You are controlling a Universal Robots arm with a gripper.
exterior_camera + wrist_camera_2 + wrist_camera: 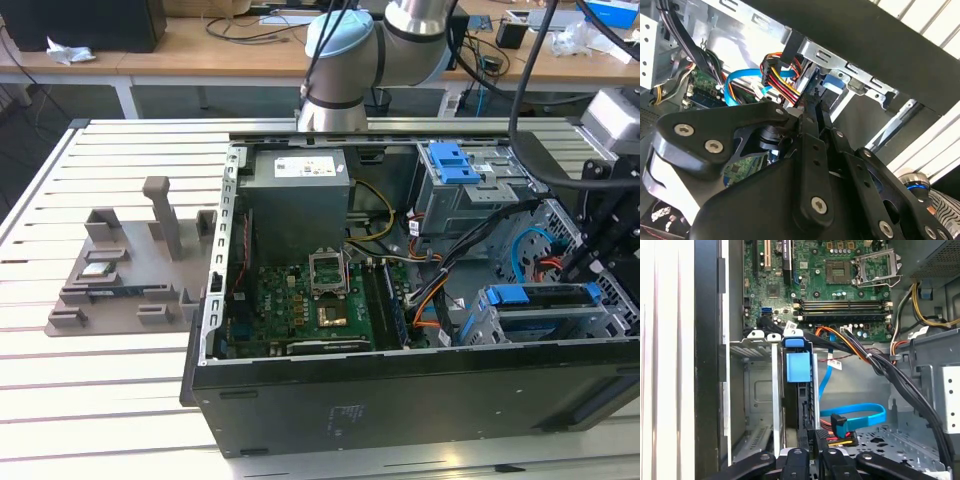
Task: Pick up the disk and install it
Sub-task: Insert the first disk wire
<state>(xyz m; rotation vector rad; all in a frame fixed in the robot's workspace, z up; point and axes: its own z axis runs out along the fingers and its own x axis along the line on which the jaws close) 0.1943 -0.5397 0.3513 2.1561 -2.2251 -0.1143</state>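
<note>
The disk [545, 297] stands on edge in the drive cage [480, 315] at the open computer case's corner on the exterior view's right, its blue rail facing up. In the first wrist view the disk [798, 367] shows edge-on, with a blue tab, between the cage's metal walls. My gripper [575, 272] hangs over that cage. Its black fingers [812, 440] lie close together at the disk's near end, shut, with nothing visibly clamped between them. The second wrist view has the gripper [815, 107] pointing at the blue disk edge [832, 82] under the cage's lip.
Power and data cables [855, 417] run right beside the cage. The motherboard [310, 300], power supply [300, 195] and a second drive bay with a blue latch [455, 160] sit inside the case. A grey fixture [120, 270] lies on the slatted table at the exterior view's left.
</note>
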